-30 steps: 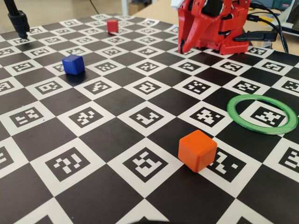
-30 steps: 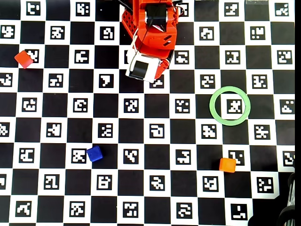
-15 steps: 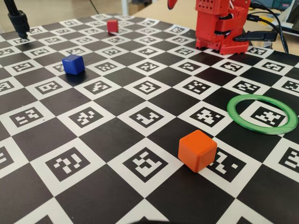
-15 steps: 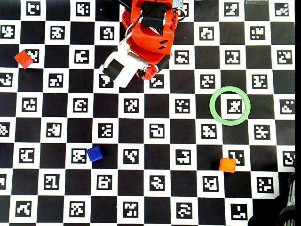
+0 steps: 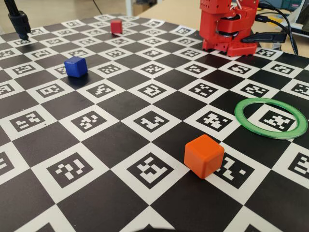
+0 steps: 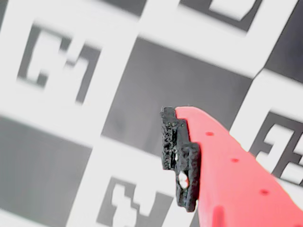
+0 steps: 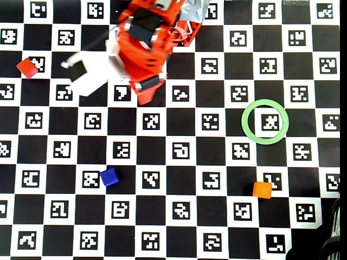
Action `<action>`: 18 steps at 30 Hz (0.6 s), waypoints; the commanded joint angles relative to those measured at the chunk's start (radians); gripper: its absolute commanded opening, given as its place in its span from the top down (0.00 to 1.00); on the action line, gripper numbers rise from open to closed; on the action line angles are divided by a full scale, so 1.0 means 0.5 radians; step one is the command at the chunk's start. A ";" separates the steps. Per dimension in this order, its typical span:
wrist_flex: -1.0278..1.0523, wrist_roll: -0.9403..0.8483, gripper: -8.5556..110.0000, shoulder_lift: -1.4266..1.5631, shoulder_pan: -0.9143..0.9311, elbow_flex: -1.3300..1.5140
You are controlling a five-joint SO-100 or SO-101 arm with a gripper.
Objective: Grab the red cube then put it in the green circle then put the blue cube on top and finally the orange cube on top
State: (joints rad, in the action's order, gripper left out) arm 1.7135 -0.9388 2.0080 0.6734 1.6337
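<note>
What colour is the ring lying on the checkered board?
Green ring, translucent; clearest in the overhead view.

Small matte red plastic cube (image 7: 27,67) far upper left in overhead view. Deep-blue plastic cube (image 7: 109,176) lower left. Bright orange plastic cube (image 7: 262,189) lower right, near flat, empty translucent green plastic ring (image 7: 248,130).

I see a red cube (image 7: 27,67), blue cube (image 7: 109,176), orange cube (image 7: 262,189), green ring (image 7: 265,122), and a black-and-white checkered bench (image 7: 179,227) with markers.
</note>
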 commanded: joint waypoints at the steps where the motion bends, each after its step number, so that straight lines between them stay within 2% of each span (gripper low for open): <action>1: 0.052 -0.095 0.64 -0.028 0.285 -0.221; 11: -0.052 -0.595 0.59 -0.341 0.884 -0.298; 18: -0.245 -0.746 0.55 -0.543 1.144 -0.341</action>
State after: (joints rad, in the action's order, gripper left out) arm 1.6260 -1.2901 1.7426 1.1919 1.5539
